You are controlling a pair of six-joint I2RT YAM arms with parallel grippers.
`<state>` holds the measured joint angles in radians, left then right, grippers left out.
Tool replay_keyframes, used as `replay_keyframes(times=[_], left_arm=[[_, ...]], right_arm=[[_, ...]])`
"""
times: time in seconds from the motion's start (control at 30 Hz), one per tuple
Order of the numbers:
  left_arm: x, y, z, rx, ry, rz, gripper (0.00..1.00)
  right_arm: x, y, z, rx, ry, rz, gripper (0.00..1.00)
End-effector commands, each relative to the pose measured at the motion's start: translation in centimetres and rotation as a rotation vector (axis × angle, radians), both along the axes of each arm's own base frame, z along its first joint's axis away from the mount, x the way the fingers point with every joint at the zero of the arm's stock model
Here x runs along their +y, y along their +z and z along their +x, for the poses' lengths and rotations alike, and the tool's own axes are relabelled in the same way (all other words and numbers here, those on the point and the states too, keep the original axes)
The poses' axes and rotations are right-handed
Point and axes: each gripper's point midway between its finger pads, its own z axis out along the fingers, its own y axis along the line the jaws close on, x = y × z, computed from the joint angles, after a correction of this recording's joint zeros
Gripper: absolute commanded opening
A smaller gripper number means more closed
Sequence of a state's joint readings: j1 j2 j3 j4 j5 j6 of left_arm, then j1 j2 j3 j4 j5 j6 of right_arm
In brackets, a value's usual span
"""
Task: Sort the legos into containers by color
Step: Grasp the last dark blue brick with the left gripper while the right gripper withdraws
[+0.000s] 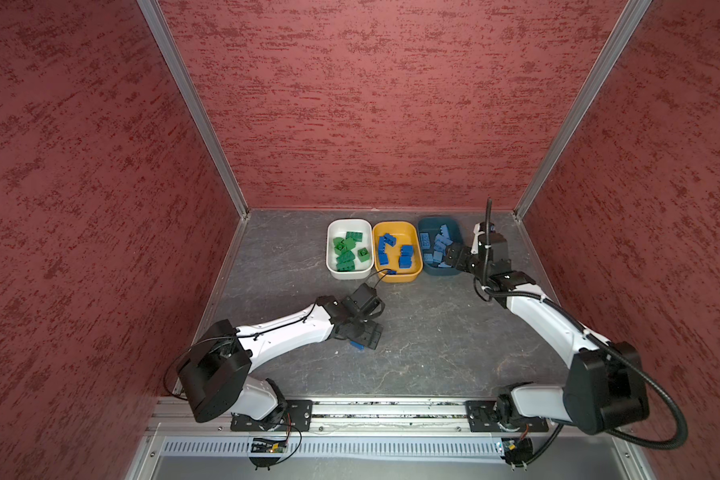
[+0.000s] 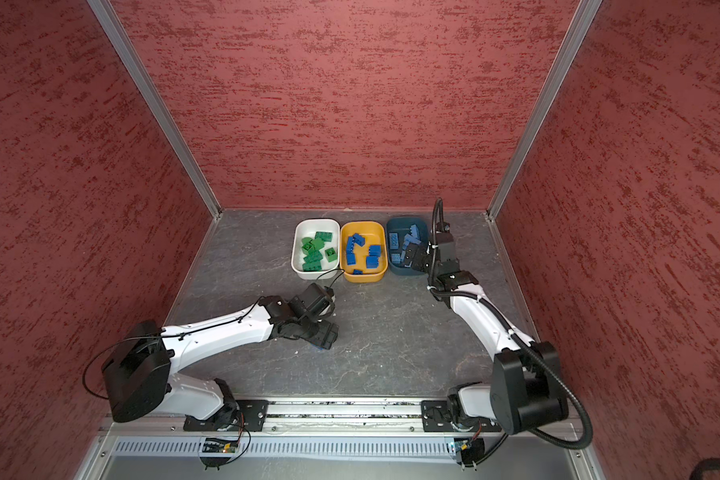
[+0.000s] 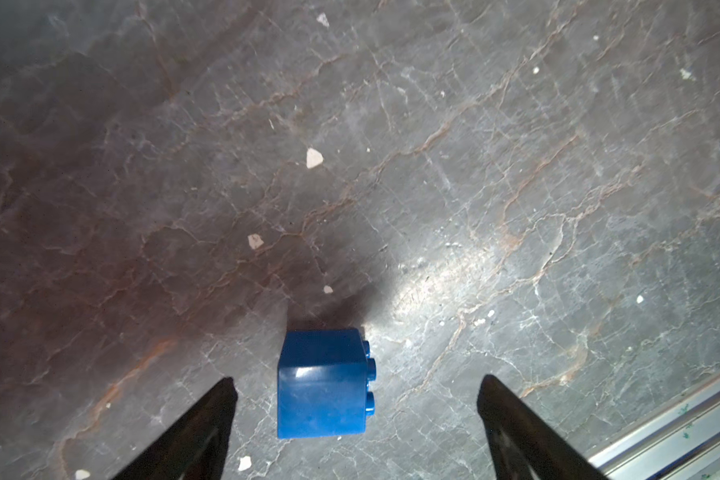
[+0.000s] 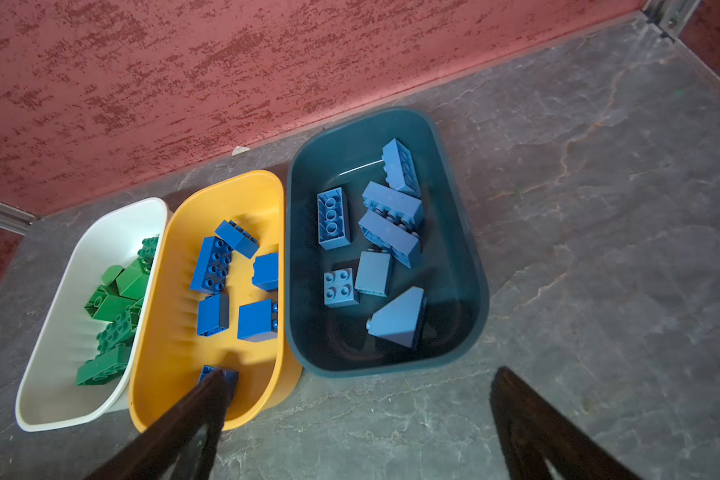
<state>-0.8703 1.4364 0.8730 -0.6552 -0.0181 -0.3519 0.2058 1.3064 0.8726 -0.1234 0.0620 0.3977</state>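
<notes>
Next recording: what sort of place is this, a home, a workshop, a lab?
Most likely a lab test booth, not a home: red textured wall panels held by aluminium posts box in a stone-look tabletop, and a left arm and right arm are bolted to a metal rail at its front.

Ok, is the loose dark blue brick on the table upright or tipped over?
Tipped on its side: the dark blue brick shows its studs pointing sideways along the table, not up.

No writing, label, brand, number or sign is legible anywhere in these views.
</notes>
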Motion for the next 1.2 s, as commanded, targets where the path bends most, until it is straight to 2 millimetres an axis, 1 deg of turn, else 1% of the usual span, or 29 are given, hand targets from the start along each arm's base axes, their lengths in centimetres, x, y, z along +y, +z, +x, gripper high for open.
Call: replay_keyframes(times=[0.0,0.1,0.27,0.33,0.4,0.57,0.67,0.73,0.83,0.93,1.0,1.13,1.17], left_arm=[[0.7,-1.1,-1.0,0.044,0.005,0.03,0.9],[1.1,-1.9,-1.5,0.066,0.01,0.063,0.87],[0.4,-2.5,-1.9,0.07,-0.02,0.084,0.84],[0.3,-3.0,-2.0,0.076,-0.029,0.1,0.82],[0.1,-3.5,-2.1,0.084,-0.039,0.113,0.8],[0.2,-4.0,-2.2,0.079,-0.063,0.156,0.76],[0.6,-4.1,-1.4,0.045,-0.044,0.192,0.72],[0.9,-4.2,-0.7,0.022,-0.027,0.216,0.72],[0.5,-4.6,-0.2,0.013,-0.031,0.204,0.7],[-0.2,-4.9,-0.2,0.026,-0.045,0.196,0.6],[-0.2,-5.1,-0.4,0.034,-0.049,0.199,0.54],[0.1,-5.3,-0.7,0.038,-0.052,0.205,0.45],[0.2,-5.2,-0.7,0.035,-0.052,0.206,0.44]], right_arm=[[-0.7,2.4,-0.5,-0.116,-0.058,0.068,0.99],[1.0,2.8,-2.6,-0.162,0.059,0.129,0.99],[2.9,2.2,-6.7,-0.182,0.209,0.182,0.99],[3.1,1.8,-8.1,-0.196,0.232,0.2,0.99],[2.8,1.5,-8.8,-0.208,0.217,0.214,0.99],[1.5,0.8,-9.2,-0.226,0.138,0.222,0.99],[1.8,1.0,-9.0,-0.238,0.153,0.229,0.99],[2.1,1.1,-8.8,-0.235,0.171,0.231,0.99],[2.3,0.9,-8.6,-0.219,0.179,0.23,0.99],[2.5,0.6,-8.4,-0.205,0.182,0.235,0.99],[2.5,0.6,-8.4,-0.201,0.184,0.236,0.99],[2.5,0.6,-8.4,-0.205,0.186,0.235,0.99],[2.6,0.7,-8.4,-0.208,0.187,0.238,0.99]])
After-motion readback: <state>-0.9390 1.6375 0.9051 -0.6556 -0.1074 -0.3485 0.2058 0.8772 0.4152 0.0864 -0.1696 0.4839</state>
